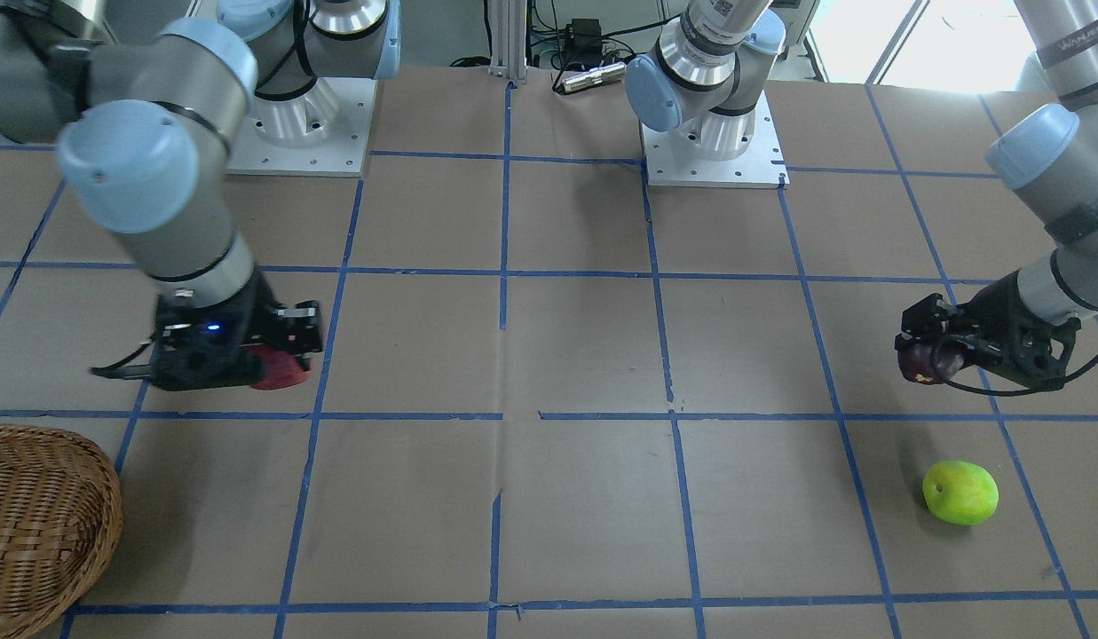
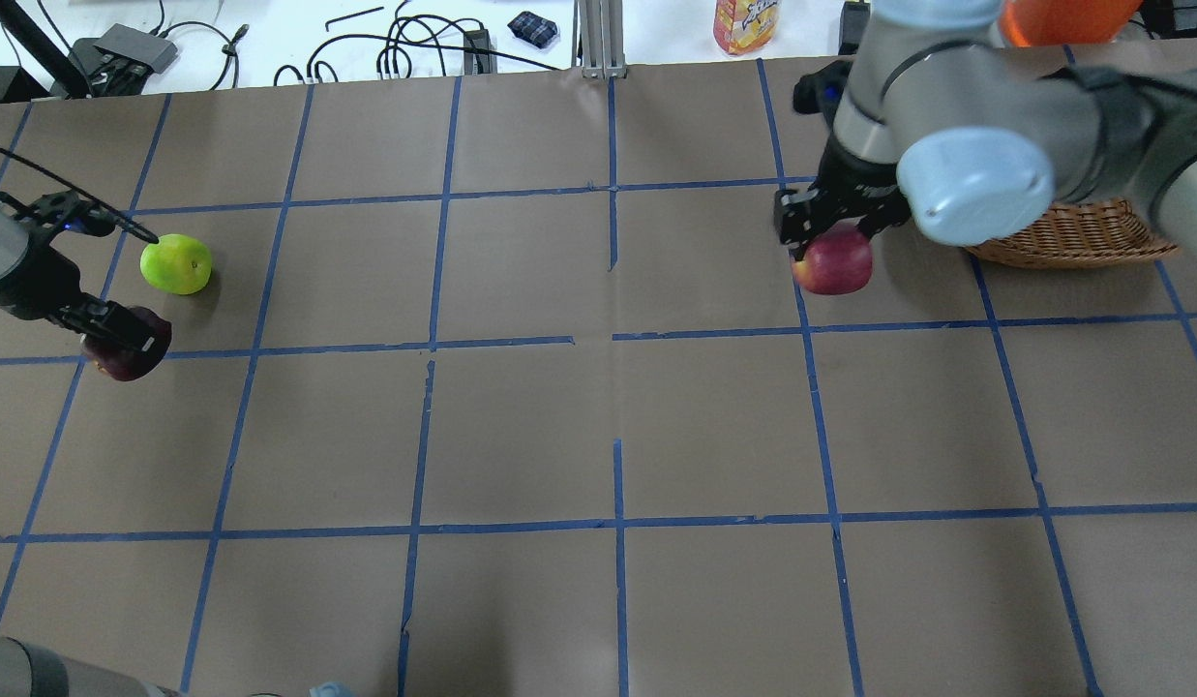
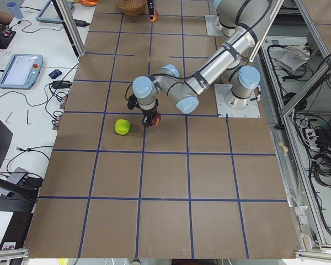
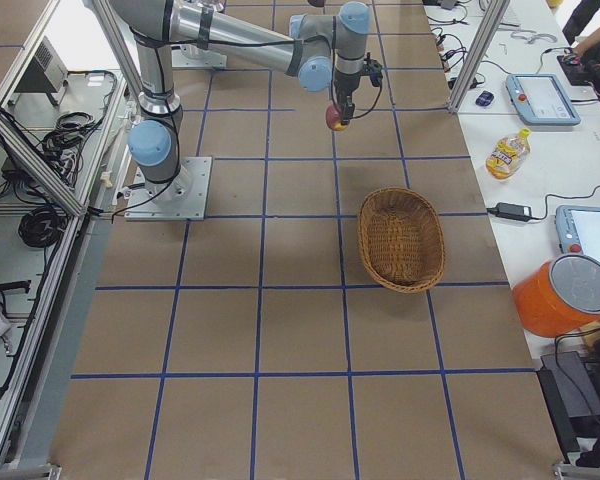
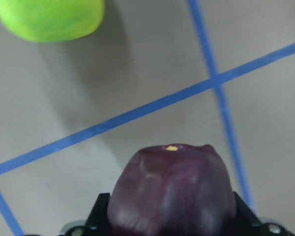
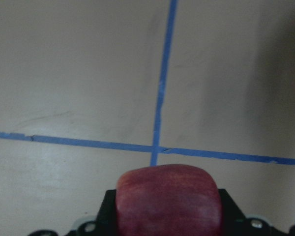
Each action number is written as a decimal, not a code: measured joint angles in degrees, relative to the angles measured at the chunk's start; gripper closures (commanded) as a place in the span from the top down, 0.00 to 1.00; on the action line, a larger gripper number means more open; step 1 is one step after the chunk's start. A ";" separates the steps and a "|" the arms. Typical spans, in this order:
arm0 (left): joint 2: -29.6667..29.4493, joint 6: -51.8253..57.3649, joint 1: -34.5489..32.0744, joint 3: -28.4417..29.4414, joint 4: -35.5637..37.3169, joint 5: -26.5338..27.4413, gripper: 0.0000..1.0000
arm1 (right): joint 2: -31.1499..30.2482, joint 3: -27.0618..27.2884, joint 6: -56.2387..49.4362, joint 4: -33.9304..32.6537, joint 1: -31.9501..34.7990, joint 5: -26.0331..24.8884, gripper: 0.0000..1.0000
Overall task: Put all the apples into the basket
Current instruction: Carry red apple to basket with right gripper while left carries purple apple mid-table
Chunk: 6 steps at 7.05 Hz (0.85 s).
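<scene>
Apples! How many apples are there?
3. The red apple is held in the right jaws, near the basket. The purple apple is held in the left jaws. The green apple lies on the table beside it. The basket holds none.

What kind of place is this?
It looks like a robot lab. Two robot arms are bolted to a table marked with blue tape squares, and cables and control screens lie beside it.
</scene>
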 measured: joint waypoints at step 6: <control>-5.00 -63.89 -44.99 -1.51 22.69 -9.50 0.00 | 11.46 -11.80 -28.65 -7.77 -27.25 4.82 0.36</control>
